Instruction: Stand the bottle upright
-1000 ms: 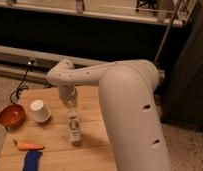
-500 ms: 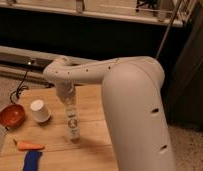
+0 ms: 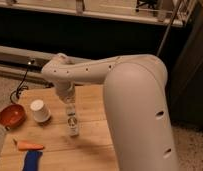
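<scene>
The bottle (image 3: 73,125), slim and clear-whitish with a pale label, is held close to upright over the wooden table (image 3: 95,145), near its middle. My gripper (image 3: 66,100) comes straight down from the white arm and is shut on the bottle's top end. The bottle's base is at the table surface or just above it; I cannot tell which. The cap is hidden between the fingers.
A white paper cup (image 3: 39,111) stands left of the bottle. A red-orange bowl (image 3: 11,115) sits at the table's left edge. A carrot (image 3: 29,146) and a blue object (image 3: 31,161) lie at the front left. My bulky white arm (image 3: 140,110) covers the table's right side.
The arm's wrist and elbow have risen a little. The bottle's top end has risen a little with the gripper, still held.
</scene>
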